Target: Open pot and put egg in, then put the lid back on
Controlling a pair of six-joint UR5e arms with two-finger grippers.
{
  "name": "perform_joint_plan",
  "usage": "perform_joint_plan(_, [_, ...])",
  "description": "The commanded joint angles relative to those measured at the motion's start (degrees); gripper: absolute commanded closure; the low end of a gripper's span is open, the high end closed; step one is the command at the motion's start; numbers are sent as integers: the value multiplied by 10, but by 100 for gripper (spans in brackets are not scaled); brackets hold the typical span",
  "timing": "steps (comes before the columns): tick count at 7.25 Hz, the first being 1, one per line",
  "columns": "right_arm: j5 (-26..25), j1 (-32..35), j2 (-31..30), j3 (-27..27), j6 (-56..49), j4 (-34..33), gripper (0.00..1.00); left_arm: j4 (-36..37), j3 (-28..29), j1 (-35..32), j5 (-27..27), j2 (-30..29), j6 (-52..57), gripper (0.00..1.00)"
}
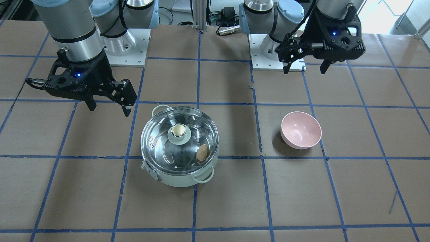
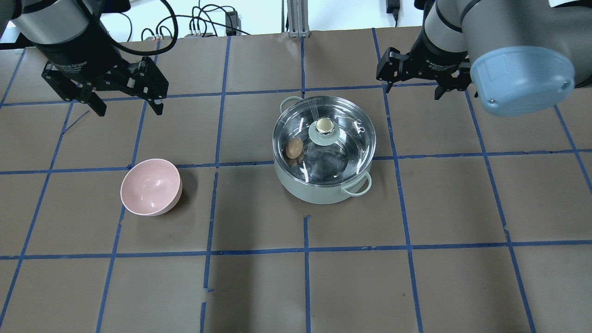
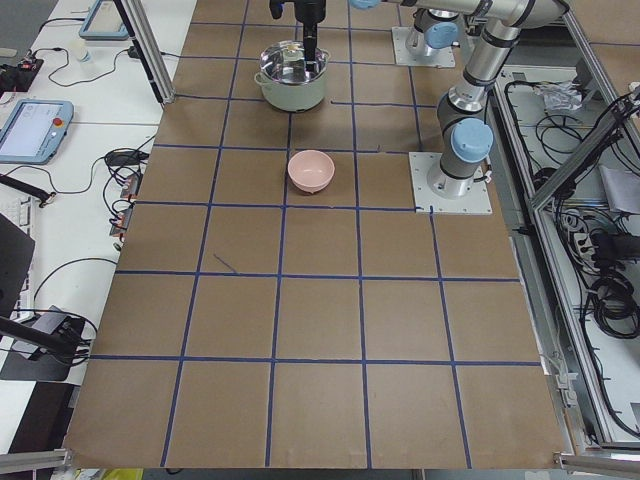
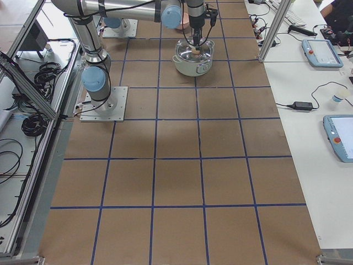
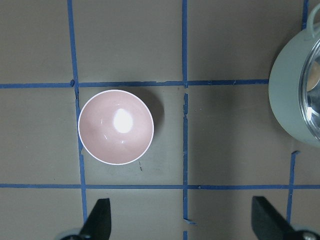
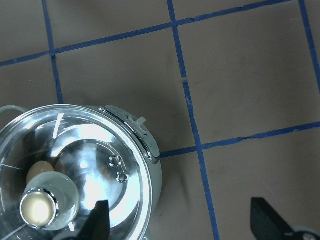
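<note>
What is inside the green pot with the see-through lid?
Through the glass lid you can see the brown egg lying on the shiny bottom of the pot, close to its wall. The spot right under the knob is covered, so nothing there can be seen.

The egg (image 2: 294, 147) lies in the pot (image 2: 314, 196), lid (image 2: 323, 134) on top; bowl (image 2: 138, 194) well to its left.

The lid (image 6: 92, 150) sits on the pot (image 6: 156, 175) (the egg (image 6: 39, 170) shows through the glass).
</note>
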Motion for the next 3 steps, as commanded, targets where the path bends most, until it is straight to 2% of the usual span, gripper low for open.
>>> perform_joint_plan(1, [-7, 5, -5, -3, 4, 17, 0, 0, 0, 0, 0, 0, 0, 0])
perform_joint_plan(3, [-3, 5, -4, -3, 4, 17, 0, 0, 0, -1, 0, 0, 0, 0])
